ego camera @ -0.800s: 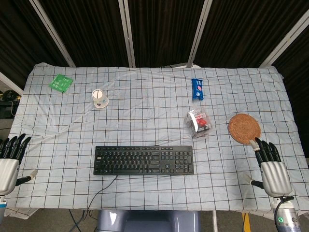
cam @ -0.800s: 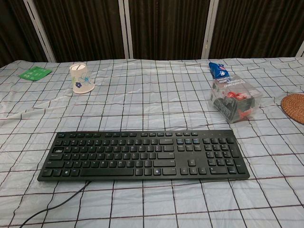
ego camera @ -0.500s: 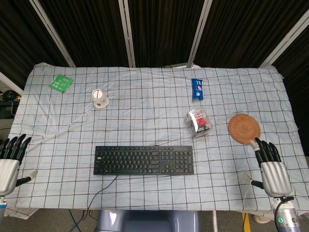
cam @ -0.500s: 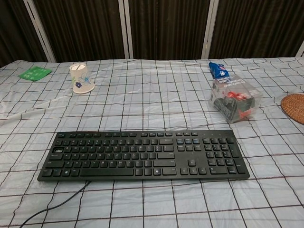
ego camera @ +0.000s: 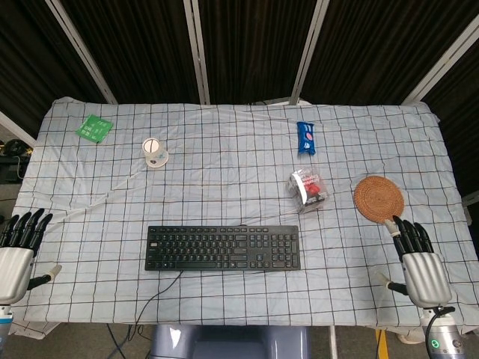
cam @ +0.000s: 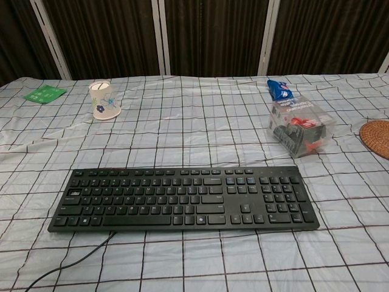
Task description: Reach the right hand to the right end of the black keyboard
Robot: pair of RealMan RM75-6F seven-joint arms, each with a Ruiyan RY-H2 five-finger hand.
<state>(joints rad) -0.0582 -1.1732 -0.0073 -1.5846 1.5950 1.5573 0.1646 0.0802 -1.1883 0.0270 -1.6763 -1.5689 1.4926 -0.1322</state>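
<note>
The black keyboard (ego camera: pixel 223 248) (cam: pixel 183 198) lies flat near the table's front edge, its cable running off the front. Its right end with the number pad (ego camera: pixel 290 247) (cam: pixel 290 196) has nothing on it. My right hand (ego camera: pixel 419 262) hovers at the front right corner of the table, fingers straight and apart, holding nothing, well to the right of the keyboard. My left hand (ego camera: pixel 16 250) sits at the front left edge, fingers spread, empty. Neither hand shows in the chest view.
A checked cloth (ego camera: pixel 224 179) covers the table. A woven coaster (ego camera: pixel 378 198) lies just beyond my right hand. A clear packet with red items (ego camera: pixel 308 189) (cam: pixel 299 129), a blue snack packet (ego camera: pixel 305 137), a paper cup (ego camera: pixel 154 152) and a green card (ego camera: pixel 93 128) sit further back.
My right hand has drifted slightly toward the front edge. My left hand has shifted a little the same way. The keyboard and other objects have not moved.
</note>
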